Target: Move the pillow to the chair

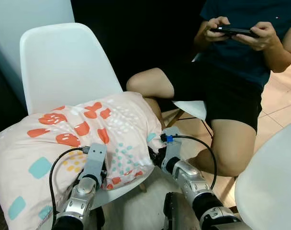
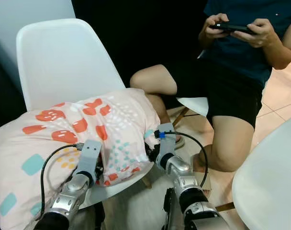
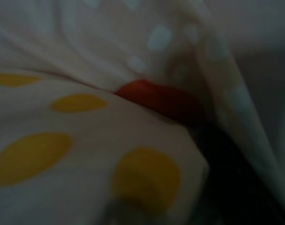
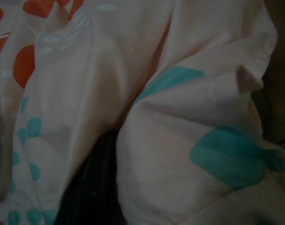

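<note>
My left gripper [image 1: 98, 168] and right gripper [image 1: 154, 154] press into the pink patterned fabric pillow [image 1: 64, 143] on the white plastic chair [image 1: 64, 67]; jaw state indeterminable.

Pretty cramped around my chair, not much room to swing.

The pillow [image 1: 73, 139] covers nearly the whole seat of the white chair [image 1: 64, 67], and its backrest walls off the far side. My left gripper [image 1: 95, 158] and right gripper [image 1: 157, 155] are both pressed against the pillow's near edge. On my right a seated person's bare knee [image 1: 145, 84] sits just beside the pillow, and another white chair [image 1: 270, 182] blocks the near right. Only a floor strip [image 1: 136, 206] between my arms stays free.
</note>
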Controlling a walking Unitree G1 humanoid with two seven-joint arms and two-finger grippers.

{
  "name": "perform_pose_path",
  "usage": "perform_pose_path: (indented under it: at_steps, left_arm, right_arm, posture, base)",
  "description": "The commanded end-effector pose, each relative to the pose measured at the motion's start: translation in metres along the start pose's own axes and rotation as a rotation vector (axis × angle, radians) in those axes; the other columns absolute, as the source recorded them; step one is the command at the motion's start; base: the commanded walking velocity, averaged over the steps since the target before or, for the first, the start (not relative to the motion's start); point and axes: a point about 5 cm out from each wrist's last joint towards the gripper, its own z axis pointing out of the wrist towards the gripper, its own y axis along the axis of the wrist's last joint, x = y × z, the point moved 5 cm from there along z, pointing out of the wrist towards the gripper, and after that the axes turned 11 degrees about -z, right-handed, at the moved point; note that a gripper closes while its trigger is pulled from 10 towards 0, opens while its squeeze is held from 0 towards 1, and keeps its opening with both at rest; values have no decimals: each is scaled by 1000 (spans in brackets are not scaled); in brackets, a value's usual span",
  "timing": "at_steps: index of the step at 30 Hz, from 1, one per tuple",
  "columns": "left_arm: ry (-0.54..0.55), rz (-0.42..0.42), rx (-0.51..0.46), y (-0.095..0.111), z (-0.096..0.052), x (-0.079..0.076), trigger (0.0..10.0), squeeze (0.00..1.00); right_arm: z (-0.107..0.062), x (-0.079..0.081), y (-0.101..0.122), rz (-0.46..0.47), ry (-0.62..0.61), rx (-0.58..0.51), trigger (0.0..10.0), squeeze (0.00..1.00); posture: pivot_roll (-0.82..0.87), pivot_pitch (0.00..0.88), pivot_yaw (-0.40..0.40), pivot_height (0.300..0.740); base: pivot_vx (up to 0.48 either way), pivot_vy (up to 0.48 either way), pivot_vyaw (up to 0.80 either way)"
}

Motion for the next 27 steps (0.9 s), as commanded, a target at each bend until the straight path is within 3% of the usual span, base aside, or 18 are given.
perform_pose_path:
  at_steps: [1,13,18,20,21,22,23,24,26,27]
  left_arm:
    - [-6,18,-3,5,-6,-1,10000,1000]
    - [21,-12,-5,10,-41,17,10000,1000]
    - [30,11,15,13,-65,27,10000,1000]
    - [48,17,19,12,-69,31,10000,1000]
    - [82,45,28,10,-75,37,10000,1000]
    - [93,57,35,7,-78,39,10000,1000]
    - [98,63,39,6,-79,40,10000,1000]
    - [113,73,40,5,-82,43,10000,1000]
    - [130,82,41,4,-84,46,10000,1000]
    - [150,82,39,4,-85,50,10000,1000]
  right_arm:
    - [-3,5,-4,4,31,6,10000,1000]
    - [-19,-4,-6,30,50,-15,10000,1000]
    - [-25,-6,-6,31,55,-21,10000,1000]
    - [-25,-8,-7,-9,42,-7,10000,1000]
    - [-26,-14,-7,-184,-2,29,10000,1000]
    - [-26,-16,-7,-293,-7,50,10000,820]
    - [-26,-16,-7,-360,-6,61,10000,820]
    - [-26,-15,-4,-374,-4,49,10000,0]
    - [-26,-15,-1,-335,-3,36,10000,0]
    - [-25,-14,3,-223,-4,17,10000,0]
  posture:
    - [-49,117,-82,558]
    - [-23,116,-86,558]
    - [-20,109,-79,558]
    - [-18,106,-78,558]
    - [-13,104,-81,558]
    - [-13,104,-82,558]
    - [-14,102,-82,558]
    - [-14,101,-82,558]
    - [-12,100,-84,558]
    - [-12,100,-84,558]
  base:
    - [0,0,0]
    - [0,0,0]
    - [0,0,0]
    - [0,0,0]
    - [0,0,0]
    - [0,0,0]
    - [0,0,0]
    - [0,0,0]
    - [0,0,0]
    - [0,0,0]
